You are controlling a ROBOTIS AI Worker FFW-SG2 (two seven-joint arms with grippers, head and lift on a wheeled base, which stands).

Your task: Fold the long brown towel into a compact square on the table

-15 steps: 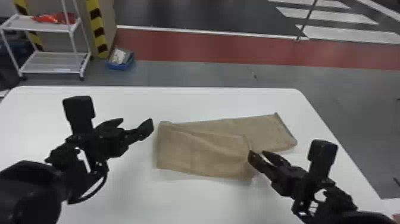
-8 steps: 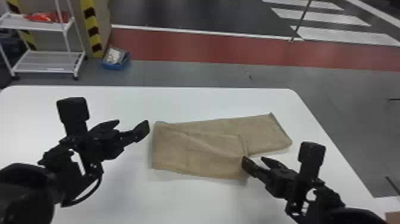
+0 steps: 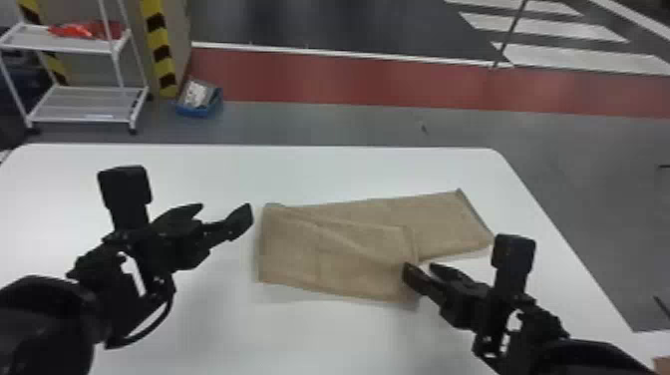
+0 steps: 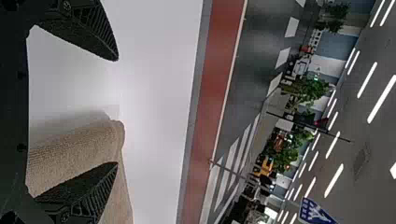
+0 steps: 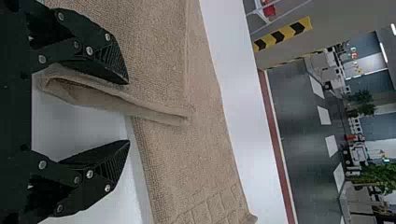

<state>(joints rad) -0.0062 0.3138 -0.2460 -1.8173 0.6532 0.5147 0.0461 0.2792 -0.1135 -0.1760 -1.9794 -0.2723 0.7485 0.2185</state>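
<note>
You're open both sides.
Left gripper (image 3: 223,212) points inward over the table (image 3: 349,172), right gripper (image 3: 419,269) likewise, nearer its right edge.

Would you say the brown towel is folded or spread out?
Partly folded: one section of the towel lies doubled over, while its right end extends past that.

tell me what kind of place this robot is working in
Possibly a large indoor hall: red floor strip, white crossing-style stripes and rows of ceiling lights.
</note>
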